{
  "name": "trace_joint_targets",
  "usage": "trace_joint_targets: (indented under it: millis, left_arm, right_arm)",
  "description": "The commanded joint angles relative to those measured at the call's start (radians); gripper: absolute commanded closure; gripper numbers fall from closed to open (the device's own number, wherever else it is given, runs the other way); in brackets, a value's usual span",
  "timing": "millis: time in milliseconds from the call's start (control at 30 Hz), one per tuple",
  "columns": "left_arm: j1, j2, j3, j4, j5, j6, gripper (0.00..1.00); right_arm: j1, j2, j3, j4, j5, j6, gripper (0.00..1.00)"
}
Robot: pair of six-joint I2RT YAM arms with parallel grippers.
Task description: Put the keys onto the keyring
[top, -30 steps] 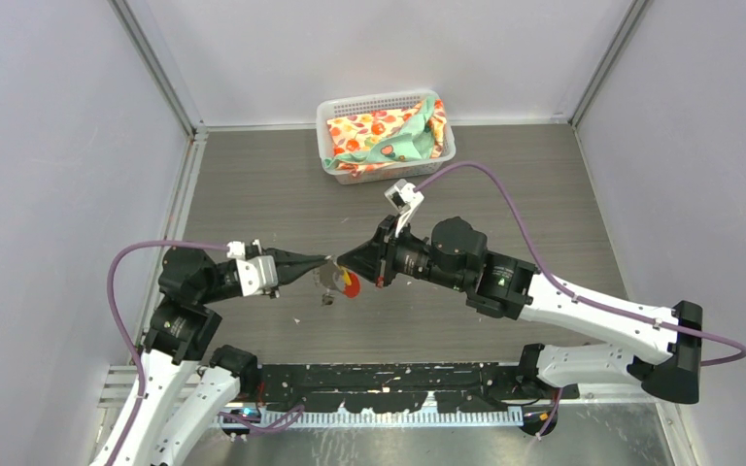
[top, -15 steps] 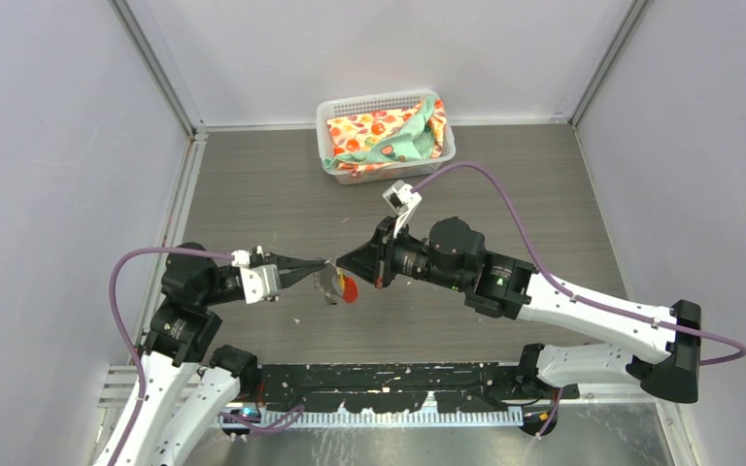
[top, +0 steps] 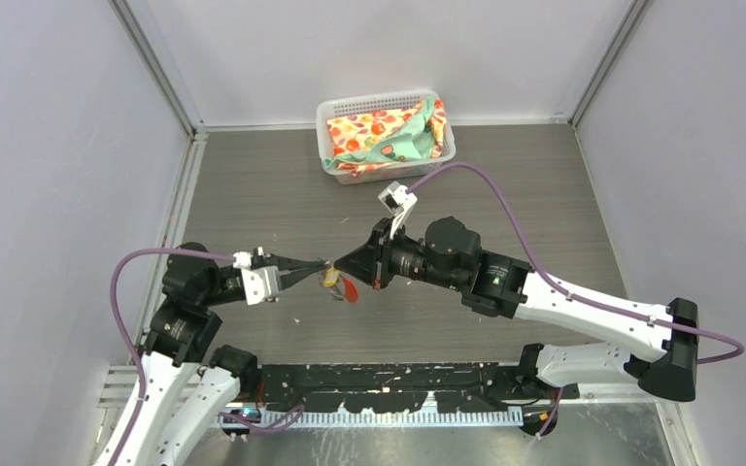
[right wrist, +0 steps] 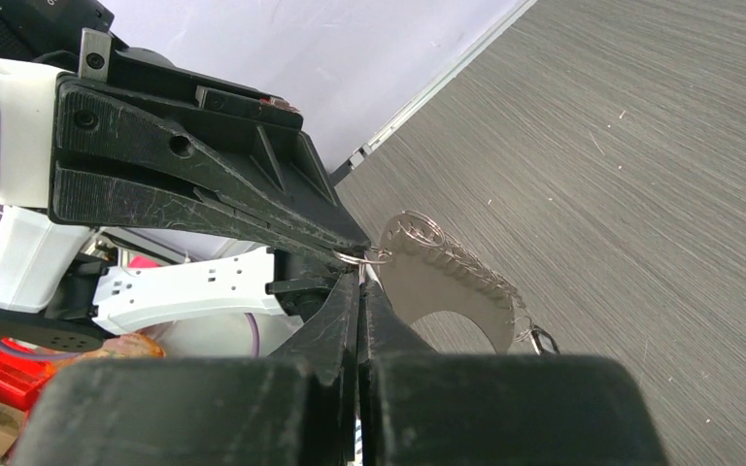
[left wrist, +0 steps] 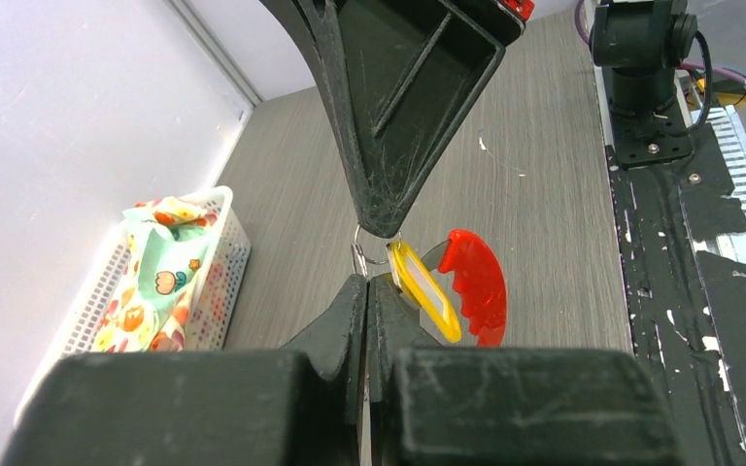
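My left gripper (top: pixel 322 264) and right gripper (top: pixel 339 267) meet tip to tip above the table, both shut. In the left wrist view my left fingertips (left wrist: pixel 367 283) pinch a small silver ring (left wrist: pixel 360 254) that carries the yellow key (left wrist: pixel 425 291), an oblong yellow piece with a pale middle. The keyring's red part (left wrist: pixel 476 286) hangs behind it. In the right wrist view the right gripper (right wrist: pixel 360 279) is shut at the end of the keyring (right wrist: pixel 452 282), a curved silver piece edged with small loops. A small dark piece (right wrist: pixel 542 340) dangles from its far end. I cannot make out the black-headed key.
A white basket (top: pixel 335 167) holding a flowered cloth (top: pixel 384 136) stands at the back of the table, also in the left wrist view (left wrist: pixel 228 262). The cell walls close in on the left and right. A black base rail (top: pixel 398 383) runs along the near edge.
My left gripper and my right gripper have stayed almost where they were. The hanging bundle has turned, so yellow shows where silver was.
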Motion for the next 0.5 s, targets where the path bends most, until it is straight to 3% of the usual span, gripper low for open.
trace_joint_targets:
  millis: [0,467]
  left_arm:
    - [-0.001,-0.011,0.001,-0.011,0.016,0.032,1.0]
    - [-0.002,-0.003,0.007,-0.027,-0.004,0.045,0.99]
  right_arm:
    - [-0.005,-0.009,0.041,0.062,0.003,0.012,0.99]
    - [-0.004,0.022,0.063,0.055,-0.034,0.008,0.99]
